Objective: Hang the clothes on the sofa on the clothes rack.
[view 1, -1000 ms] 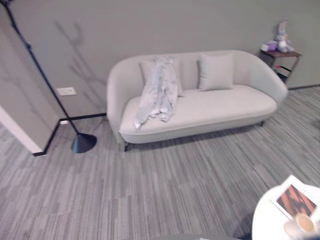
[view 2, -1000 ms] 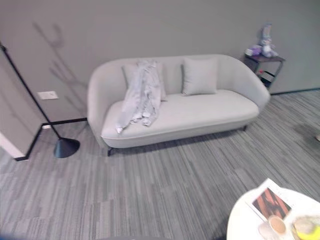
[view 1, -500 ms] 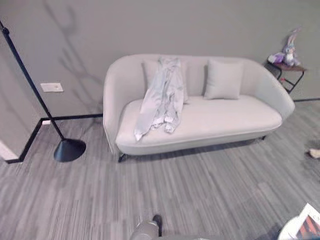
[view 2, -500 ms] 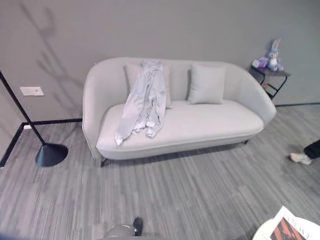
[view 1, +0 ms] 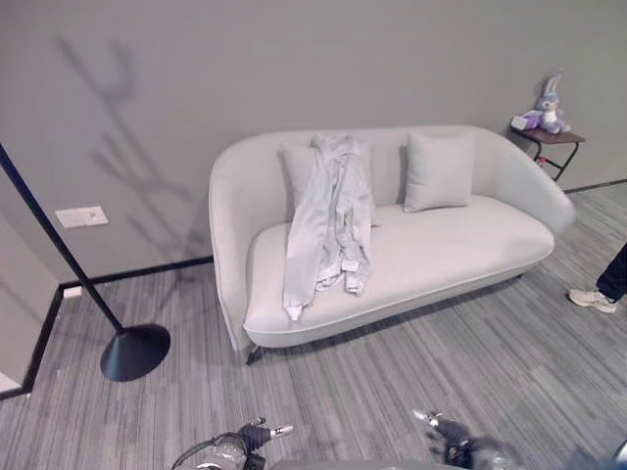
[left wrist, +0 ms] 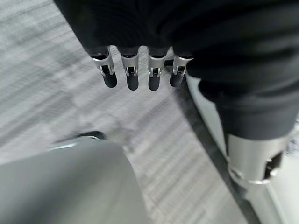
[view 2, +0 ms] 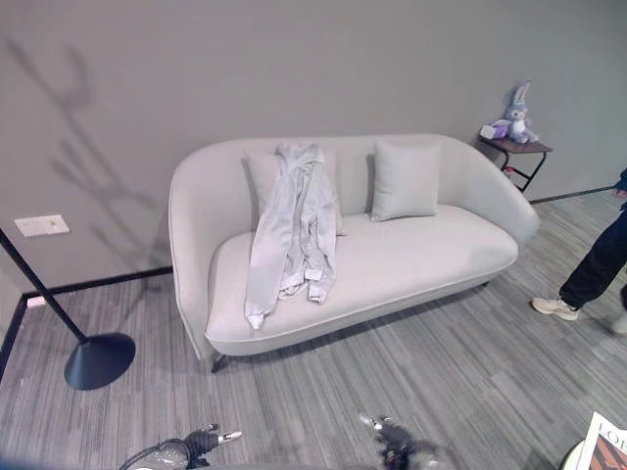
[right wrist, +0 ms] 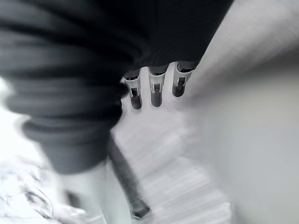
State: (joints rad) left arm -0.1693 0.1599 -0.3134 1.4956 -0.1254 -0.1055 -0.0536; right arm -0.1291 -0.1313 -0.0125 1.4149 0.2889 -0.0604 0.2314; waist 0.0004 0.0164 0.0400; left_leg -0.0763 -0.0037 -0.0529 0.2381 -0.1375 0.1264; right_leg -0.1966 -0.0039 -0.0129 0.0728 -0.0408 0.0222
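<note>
Both hands hang low and hold nothing: the left hand point(left wrist: 135, 74) and the right hand point(right wrist: 156, 88) show straight, relaxed fingers over bare carpet. Nothing is done yet, I judge. Ahead of them lies open carpet, then the sofa point(view 1: 460, 245), with the pale grey shirt point(view 1: 328, 220) draped from backrest to seat edge. The clothes rack's round base point(view 1: 135, 352) stands beyond the left hand; a person's leg point(view 2: 598, 264) edges in past the right.
</note>
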